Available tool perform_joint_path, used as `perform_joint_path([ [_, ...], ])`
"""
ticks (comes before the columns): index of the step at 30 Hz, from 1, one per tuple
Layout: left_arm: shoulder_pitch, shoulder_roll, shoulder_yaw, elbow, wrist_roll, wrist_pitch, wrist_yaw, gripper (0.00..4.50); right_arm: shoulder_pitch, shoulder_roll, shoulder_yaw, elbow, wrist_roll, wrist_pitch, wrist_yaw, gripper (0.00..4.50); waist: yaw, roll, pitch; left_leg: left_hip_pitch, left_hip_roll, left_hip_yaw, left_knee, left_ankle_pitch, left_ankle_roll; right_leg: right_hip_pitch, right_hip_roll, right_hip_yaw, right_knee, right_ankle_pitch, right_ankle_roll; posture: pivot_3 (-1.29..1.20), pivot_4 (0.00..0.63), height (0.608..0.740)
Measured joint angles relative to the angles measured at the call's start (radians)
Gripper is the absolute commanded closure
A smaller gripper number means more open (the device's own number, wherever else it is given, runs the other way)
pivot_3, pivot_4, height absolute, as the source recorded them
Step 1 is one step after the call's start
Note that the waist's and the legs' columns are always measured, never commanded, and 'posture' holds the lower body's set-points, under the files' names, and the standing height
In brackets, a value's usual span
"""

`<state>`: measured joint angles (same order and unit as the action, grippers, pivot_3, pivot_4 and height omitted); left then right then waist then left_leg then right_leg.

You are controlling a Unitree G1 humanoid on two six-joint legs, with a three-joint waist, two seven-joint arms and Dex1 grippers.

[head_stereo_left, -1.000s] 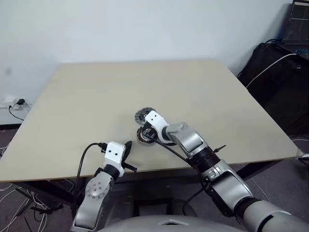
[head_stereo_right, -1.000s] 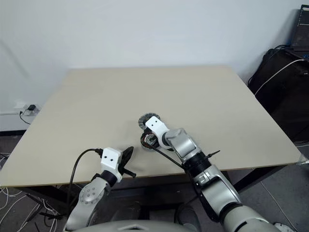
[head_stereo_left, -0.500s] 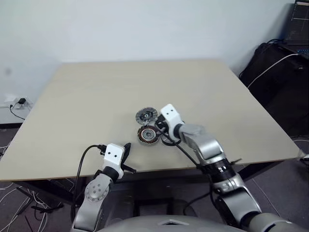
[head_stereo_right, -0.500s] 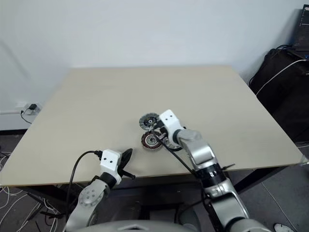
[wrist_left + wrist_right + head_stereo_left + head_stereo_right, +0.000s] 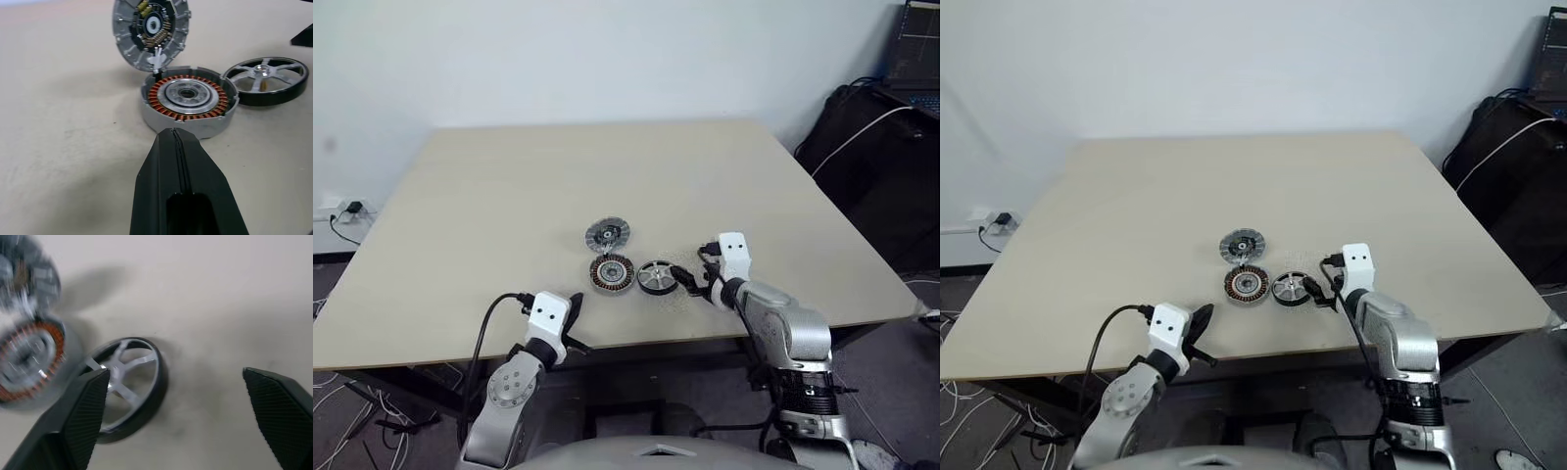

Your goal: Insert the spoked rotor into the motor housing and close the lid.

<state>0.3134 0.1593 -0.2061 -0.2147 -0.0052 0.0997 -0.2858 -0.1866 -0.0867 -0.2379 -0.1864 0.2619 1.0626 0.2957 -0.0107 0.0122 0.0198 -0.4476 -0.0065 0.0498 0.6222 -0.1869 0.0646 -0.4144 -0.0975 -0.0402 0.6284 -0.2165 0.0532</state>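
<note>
The motor housing (image 5: 612, 273), with coppery windings around a pale centre, sits near the front of the table (image 5: 499, 186). The ribbed silver-grey lid (image 5: 607, 234) stands tilted just behind it, touching its far rim (image 5: 150, 29). The spoked rotor (image 5: 656, 277) lies flat on the table right beside the housing, on its right (image 5: 124, 387). My right gripper (image 5: 691, 275) is open just to the right of the rotor, with nothing between its fingers (image 5: 83, 406). My left gripper (image 5: 174, 134) is shut and empty, pointing at the housing from the table's front edge (image 5: 572, 305).
Black bags with cables (image 5: 871, 147) stand beyond the table's right edge, and a laptop (image 5: 913, 59) sits at the back right. A wall socket (image 5: 342, 208) shows at the far left. The table's front edge runs close under both grippers.
My right gripper has drawn away to the right from over the housing and opened. The rotor now lies free on the table beside the housing. The left gripper stayed put.
</note>
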Motion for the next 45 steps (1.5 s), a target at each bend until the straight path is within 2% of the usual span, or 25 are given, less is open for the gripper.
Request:
perform_joint_path([
  [3, 0.0, 0.001, 0.0, 0.0, -0.002, 0.004, -0.002, 4.5, -0.044, 0.098, -0.148, -0.001, 0.085, 0.123, -0.064, 0.03, 0.001, 0.002, 0.001, 0.0, 0.0, 0.0, 0.0, 0.0, 0.0, 0.0, 0.0, 0.0, 0.0, 0.0, 0.0, 0.0, 0.0, 0.74],
  [7, -0.001, 0.003, 0.001, 0.0, -0.003, 0.01, -0.007, 4.5, -0.101, 0.169, -0.284, 0.001, 0.156, 0.249, -0.141, 0.03, 0.002, 0.004, 0.002, 0.0, 0.0, 0.0, -0.001, 0.0, 0.0, -0.001, 0.0, 0.0, -0.001, 0.0, 0.0, 0.0, 0.0, 0.74],
  [20, 0.0, 0.001, 0.0, 0.0, -0.002, 0.026, -0.006, 4.5, -0.15, 0.217, -0.386, 0.12, 0.234, 0.347, -0.208, 0.03, -0.001, 0.007, 0.002, 0.0, 0.0, 0.001, -0.002, 0.0, 0.0, -0.001, 0.0, 0.0, -0.001, 0.0, -0.001, 0.0, 0.0, 0.74],
  [25, 0.001, 0.001, 0.0, 0.0, -0.002, 0.028, -0.005, 4.5, -0.174, 0.23, -0.465, 0.182, 0.297, 0.361, -0.209, 0.03, -0.002, 0.007, 0.002, 0.0, 0.0, 0.001, -0.002, 0.0, 0.0, -0.001, 0.0, 0.0, -0.002, 0.0, -0.001, 0.0, 0.0, 0.74],
  [28, 0.001, 0.002, 0.0, 0.0, -0.002, 0.028, -0.005, 4.5, -0.179, 0.233, -0.503, 0.213, 0.326, 0.353, -0.219, 0.56, -0.003, 0.007, 0.002, 0.0, 0.0, 0.001, -0.002, 0.0, 0.0, -0.001, 0.0, 0.0, -0.002, 0.0, -0.001, 0.0, 0.0, 0.74],
  [36, -0.003, 0.004, 0.001, 0.01, -0.002, 0.028, -0.006, 4.5, -0.172, 0.23, -0.511, 0.24, 0.35, 0.334, -0.256, 3.23, -0.002, 0.009, 0.002, 0.0, 0.0, 0.001, -0.002, 0.0, 0.0, -0.001, 0.0, 0.0, -0.002, 0.0, -0.001, 0.0, 0.0, 0.74],
  [39, -0.009, 0.005, 0.0, 0.017, -0.002, 0.027, -0.008, 4.5, -0.166, 0.228, -0.494, 0.228, 0.371, 0.324, -0.259, 4.08, -0.003, 0.009, 0.001, 0.0, 0.0, 0.001, -0.002, 0.0, 0.0, -0.001, 0.0, 0.0, -0.002, 0.0, 0.0, 0.0, 0.0, 0.74],
  [45, -0.011, 0.006, 0.001, 0.026, -0.001, 0.026, -0.009, 4.5, -0.143, 0.219, -0.479, 0.214, 0.395, 0.333, -0.261, 4.08, -0.003, 0.011, 0.001, 0.0, 0.0, 0.001, -0.003, 0.0, 0.0, -0.001, 0.0, 0.0, -0.002, 0.0, -0.001, 0.0, 0.0, 0.74],
])
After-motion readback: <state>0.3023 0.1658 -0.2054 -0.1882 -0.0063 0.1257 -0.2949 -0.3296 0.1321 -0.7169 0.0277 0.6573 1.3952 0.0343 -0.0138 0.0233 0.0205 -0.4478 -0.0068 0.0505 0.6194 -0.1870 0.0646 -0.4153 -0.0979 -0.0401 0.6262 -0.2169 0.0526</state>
